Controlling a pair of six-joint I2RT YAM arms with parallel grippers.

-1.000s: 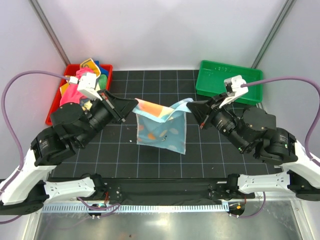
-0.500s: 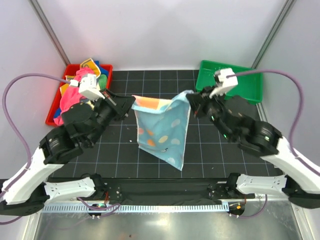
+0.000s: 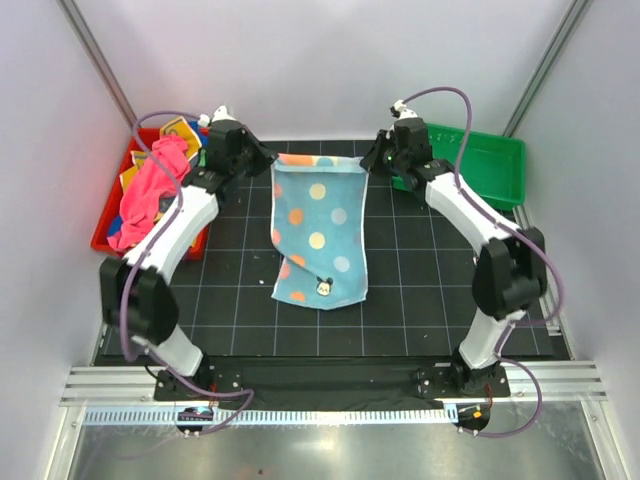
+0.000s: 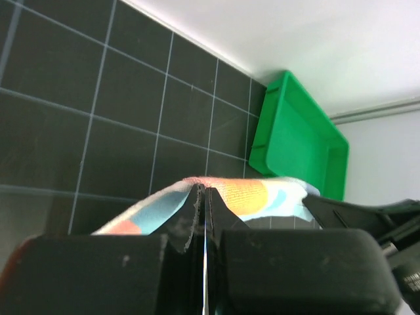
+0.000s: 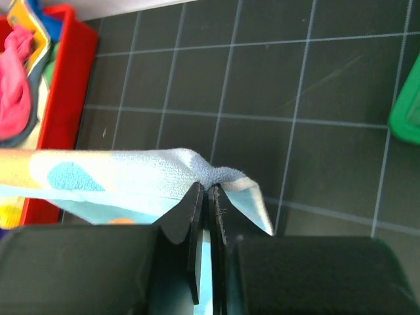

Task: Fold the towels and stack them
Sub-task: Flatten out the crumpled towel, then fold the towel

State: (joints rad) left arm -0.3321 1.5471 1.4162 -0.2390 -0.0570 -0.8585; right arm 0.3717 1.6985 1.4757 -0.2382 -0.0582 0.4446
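A light-blue towel (image 3: 318, 230) with pastel dots and a small cartoon face hangs stretched between my two grippers, its lower edge lying on the black grid mat. My left gripper (image 3: 268, 160) is shut on its far left corner; the left wrist view shows the towel edge (image 4: 243, 195) pinched at the tips of the jaws. My right gripper (image 3: 370, 160) is shut on the far right corner, and the right wrist view has the cloth (image 5: 131, 174) bunched at the fingertips. More towels, a pink one (image 3: 150, 190) on top, lie heaped in the red tray (image 3: 100, 235).
A green tray (image 3: 490, 170) stands at the back right, close beside my right arm. The red tray sits at the back left beside my left arm. White walls and slanted frame poles close in the back and sides.
Both arms have stretched out toward the back of the table, carrying the towel's top corners apart. The crumpled towel now hangs spread flat, dotted side showing.
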